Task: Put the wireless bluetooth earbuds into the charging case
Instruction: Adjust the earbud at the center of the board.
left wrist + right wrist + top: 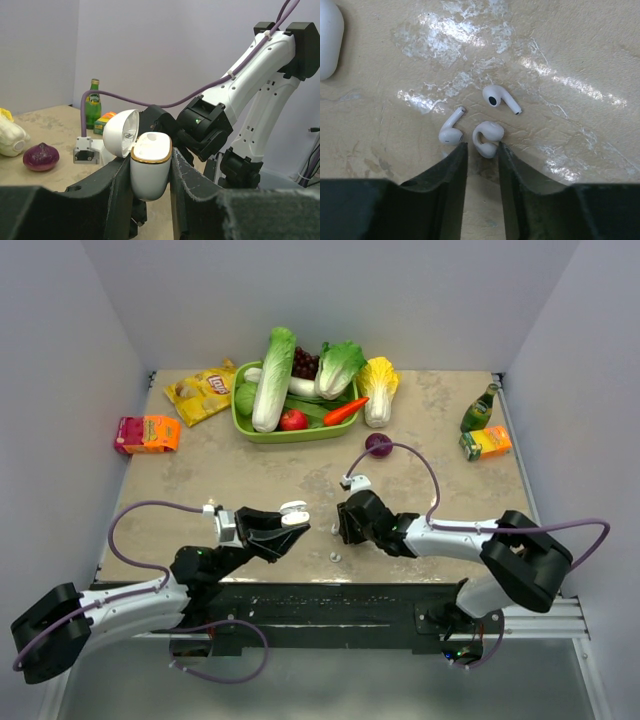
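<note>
Right gripper (481,152) fills the bottom of its wrist view, jaws a narrow slot apart with nothing between them. Just ahead of the tips on the bare table (580,45) are the two wireless earbuds. The near earbud (451,133) lies flat, almost touching one fingertip; the far earbud (499,97) is a little beyond, stem angled away. Right at the mouth of the slot sits a curled white piece (487,139) (can't tell if it's a bud end-on or a loose ear tip). From above, this cluster is close to the table's near edge, about mid-width. Left gripper (150,175) clamps the charging case (150,160) by its body, raised off the table, lid (122,132) hinged open, gold-rimmed mouth up. Handling guess: buds are light, hard and glossy, likely to squirt out of a pinch or skate on the tabletop. Take one across the bulb or low on the stem, not at the stem's end. Vegetable basket (238,418), chips bag (203,392), red onion (379,445), green bottle (480,408) and juice carton (485,443) sit toward the far edge, well apart. Nothing blocks the run between the grippers. Main snag: the three pieces lie close together, so closing on one may nudge its neighbours.
</note>
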